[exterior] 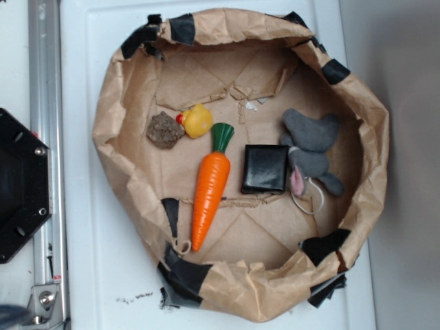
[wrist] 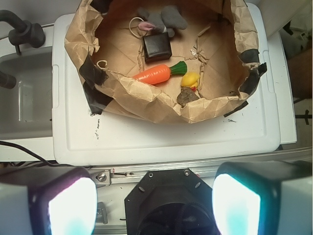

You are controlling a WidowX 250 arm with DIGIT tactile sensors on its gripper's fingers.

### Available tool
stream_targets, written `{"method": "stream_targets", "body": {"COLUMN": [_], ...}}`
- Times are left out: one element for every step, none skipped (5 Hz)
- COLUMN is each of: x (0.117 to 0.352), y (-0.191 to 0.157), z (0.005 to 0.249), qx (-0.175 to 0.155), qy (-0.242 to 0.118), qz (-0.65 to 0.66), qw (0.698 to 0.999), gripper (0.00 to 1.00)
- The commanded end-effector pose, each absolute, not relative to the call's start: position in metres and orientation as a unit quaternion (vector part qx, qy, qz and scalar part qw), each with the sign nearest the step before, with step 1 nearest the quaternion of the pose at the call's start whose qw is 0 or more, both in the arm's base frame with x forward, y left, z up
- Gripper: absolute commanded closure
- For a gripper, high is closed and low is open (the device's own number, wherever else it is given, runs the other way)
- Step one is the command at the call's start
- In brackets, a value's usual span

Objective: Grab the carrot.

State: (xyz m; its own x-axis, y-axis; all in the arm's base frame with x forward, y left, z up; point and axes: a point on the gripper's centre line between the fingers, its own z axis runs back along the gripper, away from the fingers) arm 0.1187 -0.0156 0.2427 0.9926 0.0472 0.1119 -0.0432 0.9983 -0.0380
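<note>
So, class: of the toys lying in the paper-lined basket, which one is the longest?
The carrot: a glossy orange cone with a green stem, lying lengthwise beside the black square block. It plainly outstretches the yellow duck, the brown lump and the grey plush.

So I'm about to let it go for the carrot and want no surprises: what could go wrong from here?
Two risks. The carrot lies inside a paper nest with raised, crumpled walls; a low approach might snag the rim. Also the duck and black box sit close by its green top, so a wide-open end effector could nudge them. Gripping mid-body looks safer.
</note>
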Motion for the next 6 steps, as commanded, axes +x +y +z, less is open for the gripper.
{"method": "stream_targets", "body": {"x": [0.119, 0.169, 0.214, 0.243, 0.256, 0.251], "y": [-0.016, -0.001, 0.000, -0.002, -0.004, -0.007], "z": [0.243, 0.193, 0.167, 0.135, 0.086, 0.052], "qx": [-0.018, 0.008, 0.015, 0.008, 0.012, 0.010], "qy": [-0.056, -0.033, -0.042, -0.068, -0.055, -0.014], "qz": [0.023, 0.143, 0.261, 0.359, 0.386, 0.381], "qw": [0.998, 0.989, 0.964, 0.931, 0.921, 0.924], "gripper": [0.00, 0.00, 0.00, 0.00, 0.00, 0.00]}}
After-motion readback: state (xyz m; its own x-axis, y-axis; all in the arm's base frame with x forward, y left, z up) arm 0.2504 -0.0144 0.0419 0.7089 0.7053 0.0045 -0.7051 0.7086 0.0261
